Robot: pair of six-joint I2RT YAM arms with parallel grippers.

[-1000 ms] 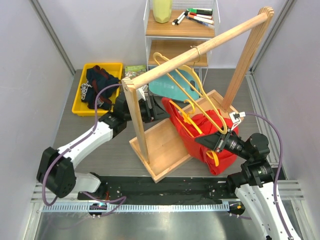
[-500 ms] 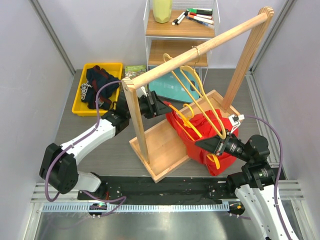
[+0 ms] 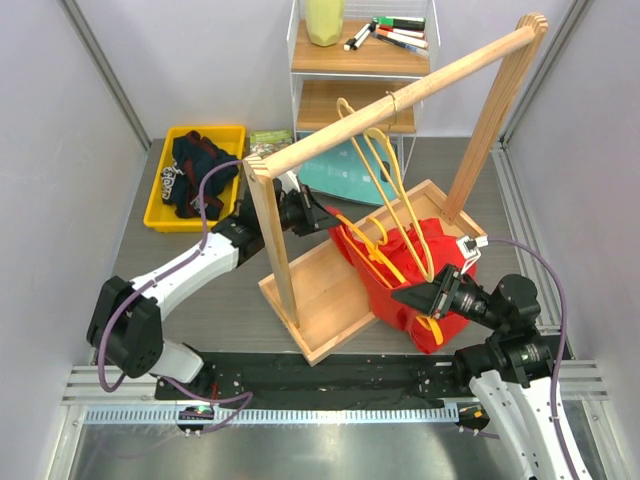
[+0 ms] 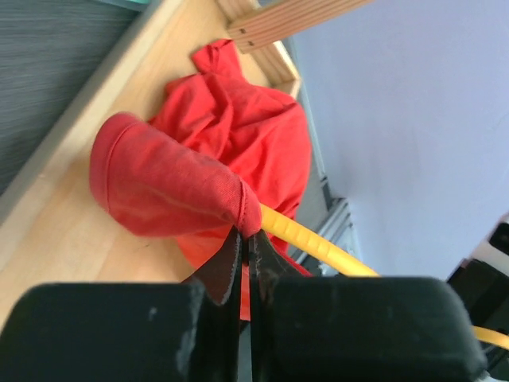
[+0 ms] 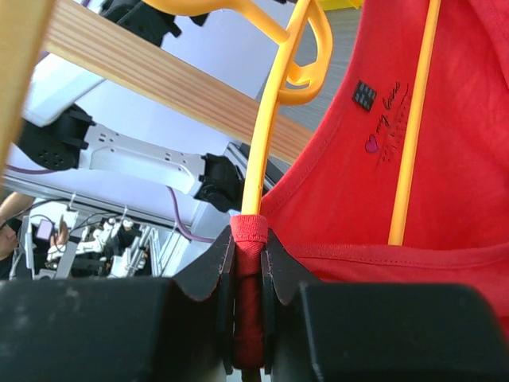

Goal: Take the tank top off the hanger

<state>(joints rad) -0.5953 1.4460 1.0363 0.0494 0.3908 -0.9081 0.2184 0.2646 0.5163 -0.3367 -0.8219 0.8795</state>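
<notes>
You had the red tank top [image 3: 400,270] hanging on the yellow hanger [image 3: 385,175], which you held clear of the slanted wooden rail [image 3: 400,95]. The cloth sagged down over the wooden tray [image 3: 320,290] under the rack.

Your left gripper [image 3: 322,218] was clamped on a bunched fold of the tank top at the hanger's left end. In the left wrist view the fingers [image 4: 227,267] met on red cloth right where the yellow arm came out of it. Your right gripper [image 3: 418,296] was pinched tight on a rolled red strap [image 5: 248,263] at the foot of another yellow bar. Holding both ends this way looked meant to let you slide each side off its arm while your grippers kept the hanger up.

Some of it was hard to read. From above, the yellow bars and hooks overlapped, so you could not tell whether that was one hanger or two. The right arm covered the lower hem. The small label [image 5: 364,94] inside the neckline was too blurred to read. Neither wrist view showed whether any cloth was caught under a bar.
</notes>
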